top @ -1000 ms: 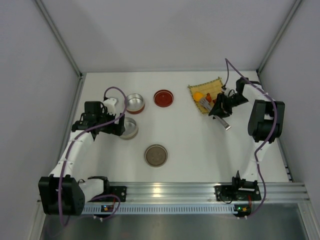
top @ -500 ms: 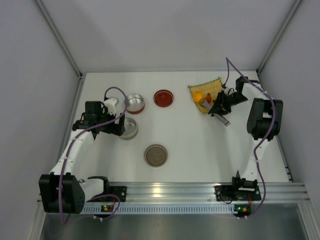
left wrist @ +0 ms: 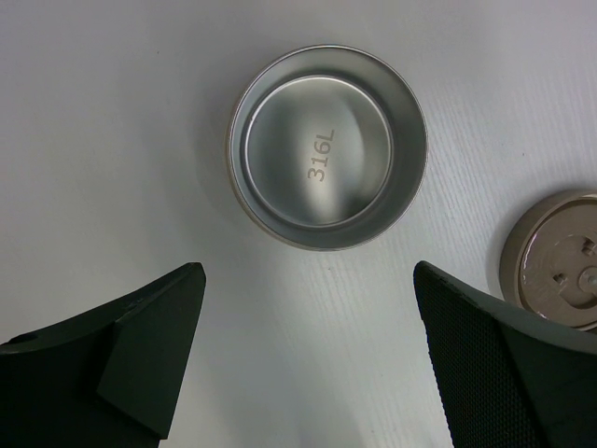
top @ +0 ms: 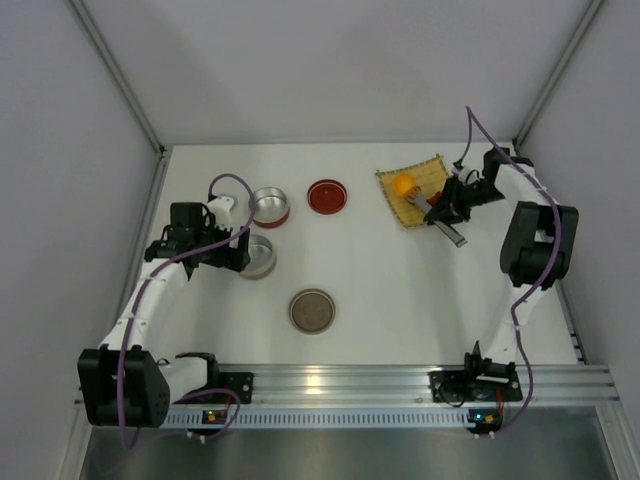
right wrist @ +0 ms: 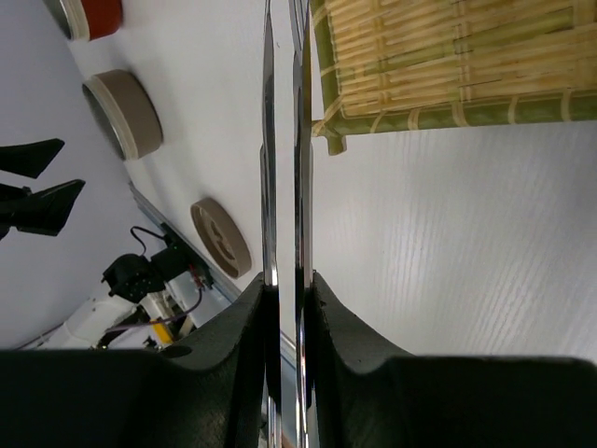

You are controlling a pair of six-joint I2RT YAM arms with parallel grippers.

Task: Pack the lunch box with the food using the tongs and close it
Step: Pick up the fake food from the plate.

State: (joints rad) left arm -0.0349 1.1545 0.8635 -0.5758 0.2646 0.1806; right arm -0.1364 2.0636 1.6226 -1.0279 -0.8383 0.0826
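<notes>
My right gripper [top: 446, 208] [right wrist: 284, 285] is shut on the tongs [top: 452, 236] [right wrist: 269, 140], squeezing their two thin metal arms nearly parallel. The tongs point out over the yellow bamboo mat [top: 428, 174] [right wrist: 438, 56]. An orange ball of food [top: 402, 184] is held above that mat, between the tong tips. My left gripper [top: 228, 252] [left wrist: 308, 280] hangs open above the table, just short of an empty steel lunch box tin [top: 260, 256] [left wrist: 326, 149], with nothing between its fingers.
A second tin with a red band [top: 269, 206] stands behind the first. A red lid [top: 327, 196] lies mid-table at the back. A tan lid [top: 311, 310] [left wrist: 560, 271] [right wrist: 222, 238] lies nearer the front. Walls close in on both sides.
The right gripper has closed further on the tongs, bringing their arms together. The right arm rose a little, and the tong tips stayed over the mat. The left arm stayed still.
</notes>
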